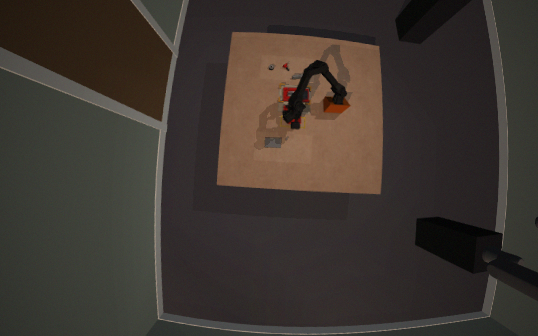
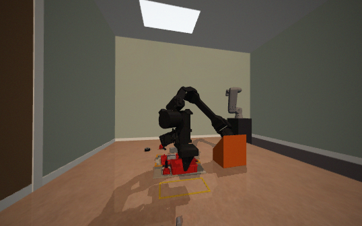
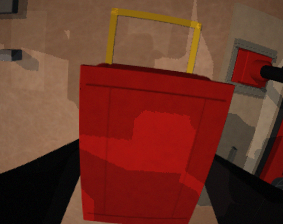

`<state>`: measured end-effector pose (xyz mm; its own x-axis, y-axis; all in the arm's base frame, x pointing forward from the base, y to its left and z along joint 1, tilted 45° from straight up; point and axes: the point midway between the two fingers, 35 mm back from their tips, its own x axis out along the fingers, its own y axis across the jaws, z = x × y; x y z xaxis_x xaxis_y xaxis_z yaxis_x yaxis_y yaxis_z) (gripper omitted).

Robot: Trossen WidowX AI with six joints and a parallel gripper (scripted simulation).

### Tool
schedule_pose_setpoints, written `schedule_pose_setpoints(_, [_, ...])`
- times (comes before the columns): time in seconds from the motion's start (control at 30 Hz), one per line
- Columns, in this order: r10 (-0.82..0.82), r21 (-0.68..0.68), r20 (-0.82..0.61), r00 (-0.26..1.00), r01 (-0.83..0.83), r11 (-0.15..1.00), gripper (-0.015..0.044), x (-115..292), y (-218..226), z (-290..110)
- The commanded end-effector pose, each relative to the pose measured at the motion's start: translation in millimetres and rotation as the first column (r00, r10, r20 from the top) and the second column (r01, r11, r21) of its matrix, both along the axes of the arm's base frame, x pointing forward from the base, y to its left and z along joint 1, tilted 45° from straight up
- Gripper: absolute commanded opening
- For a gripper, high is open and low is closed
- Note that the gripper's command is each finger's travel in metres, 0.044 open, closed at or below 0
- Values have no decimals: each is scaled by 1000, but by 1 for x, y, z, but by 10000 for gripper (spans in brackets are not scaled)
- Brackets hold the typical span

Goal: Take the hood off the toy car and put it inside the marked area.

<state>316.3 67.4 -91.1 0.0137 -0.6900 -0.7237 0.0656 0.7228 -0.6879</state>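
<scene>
My gripper [image 3: 145,152] [image 2: 186,162] [image 1: 294,122] is shut on the red hood [image 3: 148,143] [image 2: 182,165], a flat red panel held by its two sides between the black fingers. It hangs low over the table, just past the front of the red toy car [image 2: 168,161] [image 1: 290,93]; car parts also show in the wrist view [image 3: 248,66]. The marked area is a yellow rectangle outline [image 3: 112,36] [image 2: 159,191] on the table just beyond the hood. The hood covers the near edge of the outline in the wrist view.
The orange arm base [image 2: 230,151] [image 1: 335,106] stands right of the car. A black wheel [image 2: 146,148] [image 1: 271,67] and a small red part [image 1: 286,65] lie behind the car. A grey block [image 1: 272,143] [image 2: 179,220] lies past the marked area.
</scene>
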Motion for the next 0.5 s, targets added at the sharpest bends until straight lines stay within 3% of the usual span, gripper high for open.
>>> schedule_pose_setpoints(0.0, [6,-4,-5,1000,-6,1000,0,0,-2,-2])
schedule_pose_setpoints(0.47, [6,-4,-5,1000,-6,1000,0,0,-9,-8])
